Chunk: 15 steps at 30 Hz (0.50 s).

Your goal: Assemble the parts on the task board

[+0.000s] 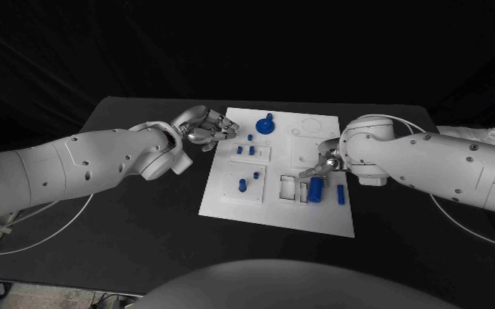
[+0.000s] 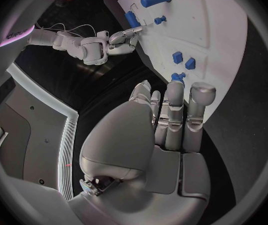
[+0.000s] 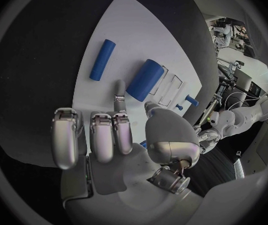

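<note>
Head view: task board point(image 1: 229, 193) mid-table, on black table point(image 1: 134, 209). Left hand point(image 1: 207, 127) just off board's far-left edge, fingers loosely curled, holding nothing. Right hand point(image 1: 322, 166) low over board's right half, fingertips by thick blue cylinder point(image 1: 315, 189); thin blue rod point(image 1: 340, 193) beside it. Blue knob point(image 1: 266, 125) at far end.
Left wrist view: fingers point(image 2: 174, 112) extended side by side, empty, tips near two small blue blocks point(image 2: 183, 60).
Right wrist view: fingers point(image 3: 103, 135) mostly curled, apart from thumb, nothing gripped; one fingertip just beside cylinder, contact unclear.
</note>
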Available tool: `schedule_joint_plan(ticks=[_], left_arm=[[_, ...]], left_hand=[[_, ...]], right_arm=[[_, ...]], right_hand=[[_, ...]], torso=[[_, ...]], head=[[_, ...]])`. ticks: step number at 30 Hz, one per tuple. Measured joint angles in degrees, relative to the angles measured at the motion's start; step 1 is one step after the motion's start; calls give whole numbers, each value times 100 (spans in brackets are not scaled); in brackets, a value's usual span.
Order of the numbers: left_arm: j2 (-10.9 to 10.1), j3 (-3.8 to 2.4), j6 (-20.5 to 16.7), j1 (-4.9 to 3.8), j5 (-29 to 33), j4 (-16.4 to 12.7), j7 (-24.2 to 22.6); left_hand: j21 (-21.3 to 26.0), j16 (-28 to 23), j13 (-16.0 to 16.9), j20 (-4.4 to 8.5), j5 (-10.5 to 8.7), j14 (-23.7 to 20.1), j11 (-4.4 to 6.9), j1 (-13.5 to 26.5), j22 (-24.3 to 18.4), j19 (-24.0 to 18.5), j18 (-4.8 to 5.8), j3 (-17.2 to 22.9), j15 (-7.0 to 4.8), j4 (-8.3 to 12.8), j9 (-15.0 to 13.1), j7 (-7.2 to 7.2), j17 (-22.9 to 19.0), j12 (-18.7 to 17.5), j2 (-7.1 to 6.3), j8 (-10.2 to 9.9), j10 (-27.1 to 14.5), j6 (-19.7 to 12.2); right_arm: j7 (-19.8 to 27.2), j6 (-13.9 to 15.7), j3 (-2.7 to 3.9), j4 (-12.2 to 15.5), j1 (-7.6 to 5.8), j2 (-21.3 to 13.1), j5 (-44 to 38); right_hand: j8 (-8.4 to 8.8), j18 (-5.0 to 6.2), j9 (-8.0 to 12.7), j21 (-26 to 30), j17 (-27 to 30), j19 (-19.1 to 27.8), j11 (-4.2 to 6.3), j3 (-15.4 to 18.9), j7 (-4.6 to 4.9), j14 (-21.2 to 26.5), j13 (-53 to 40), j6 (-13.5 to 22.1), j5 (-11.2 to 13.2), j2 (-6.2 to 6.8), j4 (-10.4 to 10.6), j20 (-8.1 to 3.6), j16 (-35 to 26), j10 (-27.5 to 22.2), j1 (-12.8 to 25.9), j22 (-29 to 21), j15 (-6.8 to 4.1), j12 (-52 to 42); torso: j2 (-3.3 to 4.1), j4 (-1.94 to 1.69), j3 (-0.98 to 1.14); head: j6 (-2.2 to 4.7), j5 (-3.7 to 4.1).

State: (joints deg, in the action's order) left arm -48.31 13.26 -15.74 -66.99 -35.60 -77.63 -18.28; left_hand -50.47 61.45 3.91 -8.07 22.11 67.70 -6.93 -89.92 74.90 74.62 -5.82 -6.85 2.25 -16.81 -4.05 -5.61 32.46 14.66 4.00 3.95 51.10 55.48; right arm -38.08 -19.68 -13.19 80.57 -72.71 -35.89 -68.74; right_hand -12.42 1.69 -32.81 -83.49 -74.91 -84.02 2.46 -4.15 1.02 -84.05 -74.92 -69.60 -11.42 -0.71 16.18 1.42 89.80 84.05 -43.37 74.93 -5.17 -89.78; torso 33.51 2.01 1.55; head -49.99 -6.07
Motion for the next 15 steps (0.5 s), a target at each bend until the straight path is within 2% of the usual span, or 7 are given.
schedule_joint_plan(ticks=[2,5,12,13,15], left_arm=[[0,0,2,0,0,0,6],[0,0,4,1,0,0,15],[2,0,8,1,0,0,28],[2,0,8,1,0,0,29],[3,0,10,1,0,0,32]], left_hand=[[0,0,0,0,0,0,0,0,0,0,0,0,0,0,0,0,0,0,0,0,0,0],[0,0,0,0,0,0,0,0,0,0,0,0,0,0,0,0,0,0,0,0,0,0],[0,0,0,0,0,0,0,0,0,0,0,0,0,0,0,0,0,0,0,0,0,0],[0,0,0,0,0,0,0,0,0,0,0,0,0,0,0,0,0,0,0,0,0,0],[0,0,0,0,0,0,0,0,0,0,0,0,0,0,0,0,0,0,0,0,0,0]], right_arm=[[-3,-5,0,2,1,-2,5],[-7,-15,-1,3,1,-3,10],[-13,-28,-1,4,3,-10,22],[-14,-28,-1,4,3,-11,28],[-14,-27,-1,4,3,-16,47]], right_hand=[[-20,0,-117,7,0,13,0,-15,0,4,0,0,-285,26,-15,-13,0,0,-88,0,-22,0],[-64,0,-269,29,0,0,14,-57,0,12,0,0,-571,77,-26,-41,0,-14,-148,0,-29,0],[-189,0,-779,121,0,0,73,-392,-89,12,0,134,-1928,256,-342,-83,0,-11,-629,-1,-71,0],[-216,0,-864,143,0,0,73,-446,-88,-4,0,164,-2098,279,-375,-83,0,-11,-652,-1,-86,0],[-287,1,-1074,152,0,0,72,-551,-107,-8,0,204,-2287,298,-393,-83,0,-11,-670,-1,-91,0]], torso=[[0,-1,0],[1,-1,0],[3,-1,0],[3,-1,-1],[3,-1,0]], head=[[0,-5],[0,-16],[0,-40],[0,-45],[0,-49]])
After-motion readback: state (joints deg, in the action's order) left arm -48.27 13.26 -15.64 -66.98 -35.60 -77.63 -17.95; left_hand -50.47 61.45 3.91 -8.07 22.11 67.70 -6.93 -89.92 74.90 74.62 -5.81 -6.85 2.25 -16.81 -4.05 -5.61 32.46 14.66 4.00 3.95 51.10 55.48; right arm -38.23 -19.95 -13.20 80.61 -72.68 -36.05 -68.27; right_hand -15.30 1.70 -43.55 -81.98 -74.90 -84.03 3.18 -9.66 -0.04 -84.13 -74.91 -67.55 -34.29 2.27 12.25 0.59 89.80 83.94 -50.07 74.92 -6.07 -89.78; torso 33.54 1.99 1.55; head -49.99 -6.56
